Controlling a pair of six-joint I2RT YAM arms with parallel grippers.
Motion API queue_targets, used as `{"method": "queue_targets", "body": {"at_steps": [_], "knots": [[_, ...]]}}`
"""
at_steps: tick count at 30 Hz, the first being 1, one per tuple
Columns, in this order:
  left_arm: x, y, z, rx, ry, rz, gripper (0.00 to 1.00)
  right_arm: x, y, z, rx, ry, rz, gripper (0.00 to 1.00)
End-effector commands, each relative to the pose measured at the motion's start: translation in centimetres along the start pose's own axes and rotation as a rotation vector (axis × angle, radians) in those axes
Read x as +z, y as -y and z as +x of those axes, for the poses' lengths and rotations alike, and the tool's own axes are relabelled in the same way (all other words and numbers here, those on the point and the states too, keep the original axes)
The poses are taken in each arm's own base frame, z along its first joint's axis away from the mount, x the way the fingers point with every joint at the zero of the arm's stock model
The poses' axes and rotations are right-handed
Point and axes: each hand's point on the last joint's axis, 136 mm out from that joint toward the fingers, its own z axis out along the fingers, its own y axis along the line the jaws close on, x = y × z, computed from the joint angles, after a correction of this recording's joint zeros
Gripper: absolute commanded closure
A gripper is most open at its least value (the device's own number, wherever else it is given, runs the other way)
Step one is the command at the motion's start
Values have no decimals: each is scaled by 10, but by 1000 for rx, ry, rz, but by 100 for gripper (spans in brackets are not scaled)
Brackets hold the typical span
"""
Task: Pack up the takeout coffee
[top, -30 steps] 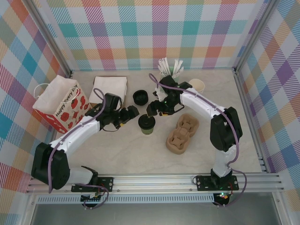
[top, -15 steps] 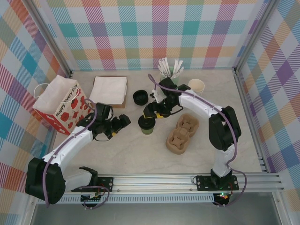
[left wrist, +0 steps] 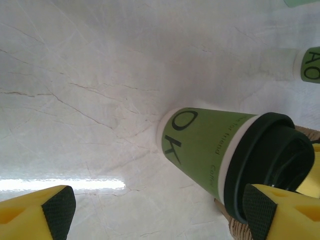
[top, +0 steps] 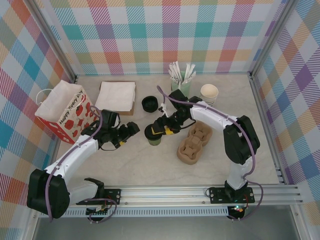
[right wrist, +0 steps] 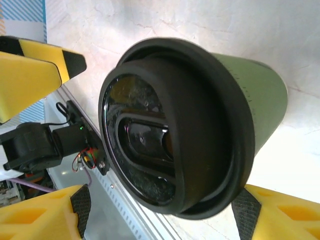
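Your right gripper [top: 161, 131] is wide, jaws either side of the coffee [top: 153, 136] at lid height. In the right wrist view, the gripper [right wrist: 162, 212] has one black pad [right wrist: 244, 212] right at the lid rim and the other clear of it. Can't tell contact, and no clamp is visible. Your left gripper [top: 131, 131] is wide too and empty, with the coffee a short way ahead of its tips, not touching. Its wrist view shows the coffee [left wrist: 200, 150] beyond the gripper [left wrist: 160, 212], off to the right, its lid behind the right-hand finger.

Coffee: small green paper cup, upright on the table. The domed black lid [right wrist: 170, 145] is glossy, with a raised rim and a sunken centre. The green wall carries big dark letters "OK" plus small print too fine to read. There's a white band at the base and another just under the lid.

Around the right gripper: carrier [top: 195, 142] just behind it beside the arm, spare lid [top: 149, 103] on its far side. The stirrer pot [top: 181, 75] and cup stack [top: 209, 92] sit farther back past the arm. Around the left gripper: bag [top: 62, 111] on its outer side, napkins [top: 116, 95] beyond it.

Surface: the table [top: 140, 165] is pale cream, marbled with thin grey veins. A bright glare strip lies by one left finger [left wrist: 45, 212] in the left wrist view.

Room: plaid walls [top: 150, 35] in pink, teal, orange and purple on three sides. Metal posts [top: 50, 40] stand at the corners and a rail [top: 165, 192] runs along the near edge under the arm bases.
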Motion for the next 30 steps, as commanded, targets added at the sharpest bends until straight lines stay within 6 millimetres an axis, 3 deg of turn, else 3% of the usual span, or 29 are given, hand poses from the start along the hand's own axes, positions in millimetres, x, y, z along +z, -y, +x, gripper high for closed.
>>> {"method": "queue_targets", "body": {"at_steps": [1, 4, 9, 17, 30], "knots": [[-4, 11, 4, -13, -29, 77, 11, -4, -24, 7, -28, 2, -101, 24], [-3, 24, 6, -14, -53, 147, 11, -8, -24, 11, -35, 3, -88, 24], [4, 40, 8, -3, -102, 225, 11, -21, -1, 3, -3, 42, 58, 27], [21, 43, 9, -1, -141, 215, 13, -20, 1, -17, 20, 58, 87, 38], [41, 46, 11, 21, -171, 212, 18, -11, 16, -13, 54, 16, 131, 52]]}}
